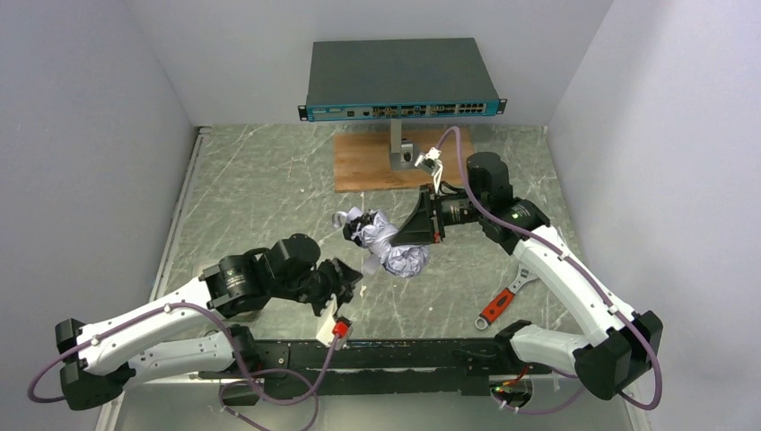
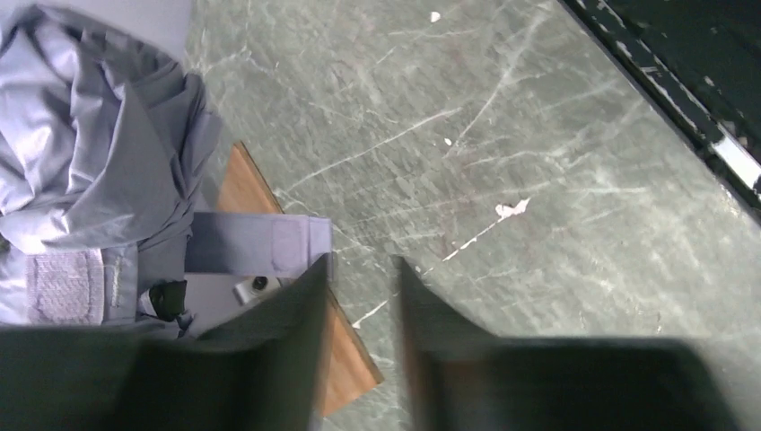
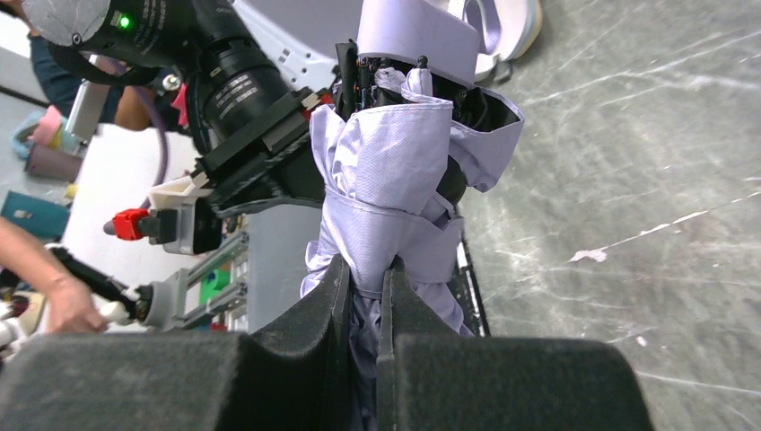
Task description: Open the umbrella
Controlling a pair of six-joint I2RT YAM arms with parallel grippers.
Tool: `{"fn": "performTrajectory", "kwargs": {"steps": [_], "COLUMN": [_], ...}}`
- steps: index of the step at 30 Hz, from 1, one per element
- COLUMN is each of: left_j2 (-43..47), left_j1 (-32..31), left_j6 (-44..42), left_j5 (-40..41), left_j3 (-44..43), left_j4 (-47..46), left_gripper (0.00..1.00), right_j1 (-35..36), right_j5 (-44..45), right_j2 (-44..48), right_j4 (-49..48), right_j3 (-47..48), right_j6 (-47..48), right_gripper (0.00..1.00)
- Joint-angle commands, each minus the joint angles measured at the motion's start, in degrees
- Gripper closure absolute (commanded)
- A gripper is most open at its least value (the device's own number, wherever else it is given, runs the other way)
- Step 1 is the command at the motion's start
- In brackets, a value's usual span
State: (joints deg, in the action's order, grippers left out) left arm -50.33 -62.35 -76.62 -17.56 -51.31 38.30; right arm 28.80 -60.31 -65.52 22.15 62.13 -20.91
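Observation:
The folded umbrella [image 1: 388,244] is a crinkly silvery-white bundle held high above the middle of the table. My right gripper [image 1: 418,228] is shut on its canopy fabric from the right; in the right wrist view the jaws [image 3: 366,274] pinch the pale folds [image 3: 395,171] with black lining showing. My left gripper [image 1: 352,280] sits just left of and below the bundle, next to a small pale piece [image 1: 371,267]. Its jaws [image 2: 359,269] are open with nothing between them. The canopy [image 2: 90,135] and its velcro strap [image 2: 63,285] show at the upper left of the left wrist view.
A network switch [image 1: 401,79] sits on a metal stand [image 1: 402,154] over a wooden board [image 1: 363,163] at the back. A wrench with a red handle [image 1: 499,305] lies at the right front. White walls enclose the marbled table [image 1: 260,197].

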Motion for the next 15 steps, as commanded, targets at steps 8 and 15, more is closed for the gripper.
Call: {"fn": "performTrajectory", "kwargs": {"steps": [8, 15], "left_j2": [4.82, -5.22], "left_j1": [0.78, 30.57], "left_j6": [22.65, 57.30], "left_j5": [5.58, -23.07], "left_j3": [-13.20, -29.75], "left_j4": [-0.60, 3.22], "left_gripper": [0.03, 0.15], "right_j1": [-0.90, -0.36], "right_j5": [0.84, 11.80], "right_j2": [5.33, 11.32], "right_j4": [-0.48, -1.70], "right_j3": [-0.89, -1.01], "right_j6": [7.74, 17.23], "right_gripper": [1.00, 1.00]}}
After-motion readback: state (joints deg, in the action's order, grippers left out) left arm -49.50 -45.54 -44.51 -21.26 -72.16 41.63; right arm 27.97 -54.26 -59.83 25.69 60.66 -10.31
